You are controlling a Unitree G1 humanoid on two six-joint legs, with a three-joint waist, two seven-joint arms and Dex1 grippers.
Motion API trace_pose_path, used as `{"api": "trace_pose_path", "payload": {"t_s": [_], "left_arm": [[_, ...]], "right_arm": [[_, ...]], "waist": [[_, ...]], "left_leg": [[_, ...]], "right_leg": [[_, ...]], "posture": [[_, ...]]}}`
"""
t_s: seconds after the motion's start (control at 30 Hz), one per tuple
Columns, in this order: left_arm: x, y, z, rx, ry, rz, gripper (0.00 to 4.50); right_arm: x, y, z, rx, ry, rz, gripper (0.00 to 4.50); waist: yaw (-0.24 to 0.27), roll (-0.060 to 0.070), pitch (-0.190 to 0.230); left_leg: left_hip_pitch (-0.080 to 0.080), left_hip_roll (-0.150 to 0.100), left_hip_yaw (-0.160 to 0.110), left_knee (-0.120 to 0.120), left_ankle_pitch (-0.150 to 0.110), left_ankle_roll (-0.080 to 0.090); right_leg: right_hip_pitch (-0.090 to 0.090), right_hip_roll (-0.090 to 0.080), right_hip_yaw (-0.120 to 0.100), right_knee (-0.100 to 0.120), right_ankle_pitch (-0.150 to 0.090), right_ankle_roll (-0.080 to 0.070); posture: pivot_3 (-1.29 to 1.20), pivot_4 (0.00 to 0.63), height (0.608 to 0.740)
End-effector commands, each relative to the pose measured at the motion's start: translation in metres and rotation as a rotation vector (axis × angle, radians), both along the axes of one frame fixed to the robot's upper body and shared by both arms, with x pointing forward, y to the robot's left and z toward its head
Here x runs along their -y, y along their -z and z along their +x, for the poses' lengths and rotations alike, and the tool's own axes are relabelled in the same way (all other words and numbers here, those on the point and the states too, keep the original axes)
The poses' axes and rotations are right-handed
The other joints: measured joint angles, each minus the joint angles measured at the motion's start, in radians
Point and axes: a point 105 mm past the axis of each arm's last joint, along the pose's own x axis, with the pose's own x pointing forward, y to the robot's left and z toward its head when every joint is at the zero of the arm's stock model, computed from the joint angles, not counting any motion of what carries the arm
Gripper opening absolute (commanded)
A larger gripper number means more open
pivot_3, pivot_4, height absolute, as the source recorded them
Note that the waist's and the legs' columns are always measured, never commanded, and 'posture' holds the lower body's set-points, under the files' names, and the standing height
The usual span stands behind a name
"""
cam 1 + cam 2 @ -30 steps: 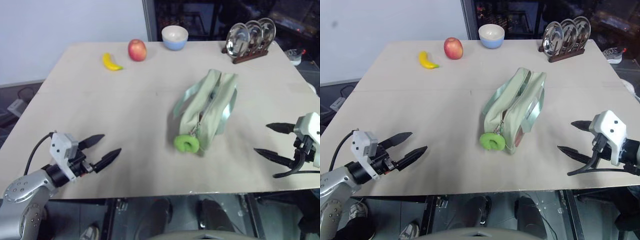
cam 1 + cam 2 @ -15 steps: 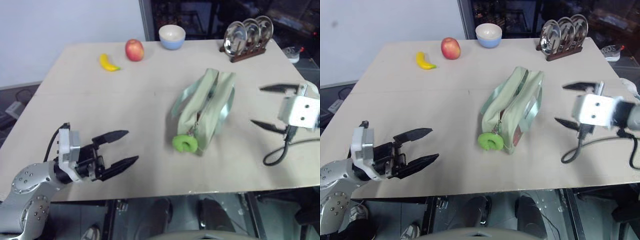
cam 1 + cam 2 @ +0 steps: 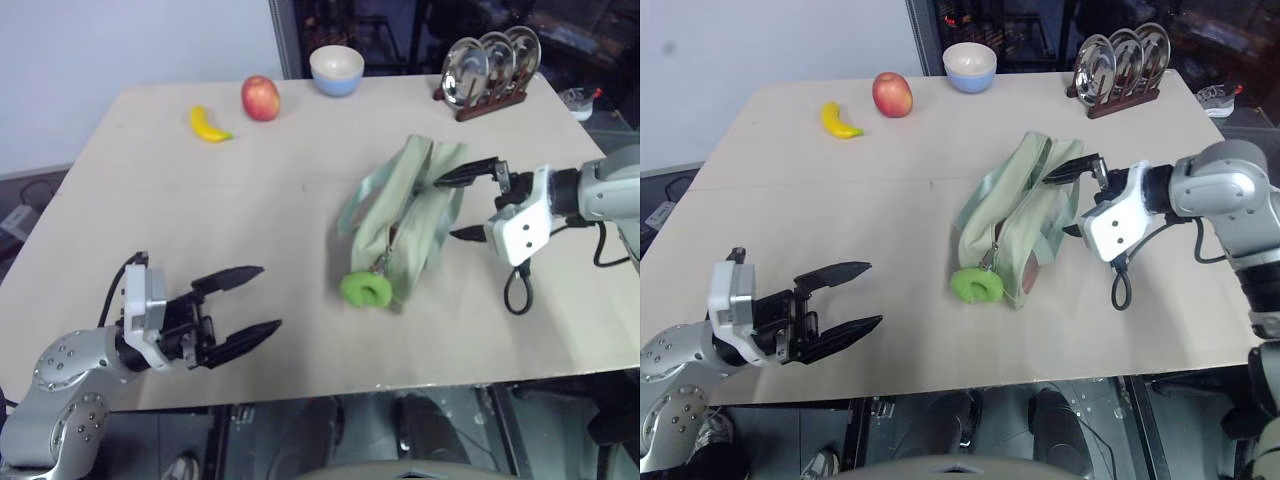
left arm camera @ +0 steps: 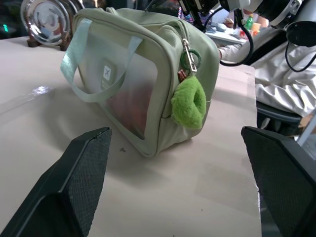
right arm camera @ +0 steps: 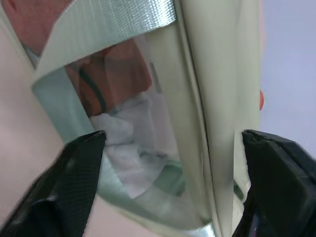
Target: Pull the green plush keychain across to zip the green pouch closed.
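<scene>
Right hand (image 3: 457, 208) has swung in to straddle the green pouch (image 3: 405, 225), fingers apart; left hand (image 3: 248, 305) apart

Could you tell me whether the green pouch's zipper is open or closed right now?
Open: the green pouch gapes along its top, and the green plush keychain hangs at its near end.

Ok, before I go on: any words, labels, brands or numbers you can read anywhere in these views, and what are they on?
No text can be read in any view.
Green pouch: a small pale square tag with a cross-like mark on its clear side; too small to tell whether it is a letter or a logo.
Things inside the pouch, seen through the window: blurred, no print legible.
</scene>
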Motion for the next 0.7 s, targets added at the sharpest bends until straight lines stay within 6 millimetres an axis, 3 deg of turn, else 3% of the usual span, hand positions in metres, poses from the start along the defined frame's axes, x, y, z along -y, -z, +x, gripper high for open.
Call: {"api": "trace_pose_path", "payload": {"t_s": [0.03, 0.2, 0.23, 0.3, 0.43, 0.63, 0.7], "left_arm": [[0.000, -0.008, -0.004, 0.060, -0.019, 0.006, 4.50], [0.000, -0.004, -0.002, 0.068, -0.069, -0.018, 4.50], [-0.001, -0.004, 0.000, 0.072, -0.081, -0.028, 4.50], [-0.003, -0.004, 0.004, 0.077, -0.116, -0.040, 4.50], [-0.016, -0.001, 0.022, 0.075, -0.276, -0.066, 4.50], [-0.023, 0.004, 0.033, 0.032, -0.362, -0.102, 4.50], [-0.027, 0.001, 0.039, 0.034, -0.390, -0.102, 4.50]], "right_arm": [[-0.002, -0.009, 0.000, 0.018, -0.033, -0.018, 2.72], [-0.019, -0.023, 0.006, -0.068, 0.027, 0.124, 0.28], [-0.022, -0.024, 0.006, -0.092, 0.041, 0.148, 0.05], [-0.027, -0.025, 0.008, -0.142, 0.094, 0.207, 0.05], [-0.041, -0.028, 0.017, -0.264, 0.386, 0.371, 0.05], [-0.073, -0.030, 0.016, -0.259, 0.493, 0.491, 0.05], [-0.083, -0.040, 0.021, -0.251, 0.530, 0.572, 0.05]], "waist": [[0.001, 0.000, 0.000], [0.000, 0.000, 0.000], [0.000, 0.000, 0.000], [0.002, 0.000, 0.000], [0.003, 0.000, 0.000], [0.001, 0.000, 0.000], [0.001, 0.000, 0.000]], "left_leg": [[0.000, 0.000, 0.000, 0.000, 0.000, 0.000], [0.000, 0.000, 0.000, 0.000, 0.000, 0.000], [0.000, 0.000, 0.000, 0.000, 0.000, 0.000], [0.000, 0.000, 0.000, 0.000, 0.000, 0.000], [0.000, 0.000, -0.001, 0.000, 0.000, 0.000], [-0.001, -0.001, -0.001, 0.000, 0.000, 0.000], [-0.001, -0.001, -0.001, 0.000, 0.000, 0.000]], "right_leg": [[0.000, 0.000, 0.000, 0.000, 0.000, 0.000], [0.000, 0.000, 0.000, 0.000, 0.000, 0.000], [0.000, 0.000, 0.001, 0.001, 0.000, 0.000], [0.000, 0.000, 0.001, 0.002, 0.000, 0.000], [0.000, 0.000, 0.001, 0.002, 0.000, 0.000], [-0.002, 0.000, 0.001, 0.003, 0.000, 0.000], [-0.002, 0.000, 0.001, 0.003, 0.000, 0.000]], "posture": [[0.00, 0.150, 0.740], [0.00, 0.150, 0.740], [0.00, 0.150, 0.740], [0.00, 0.150, 0.740], [0.00, 0.150, 0.740], [0.00, 0.150, 0.740], [0.00, 0.150, 0.740]]}}
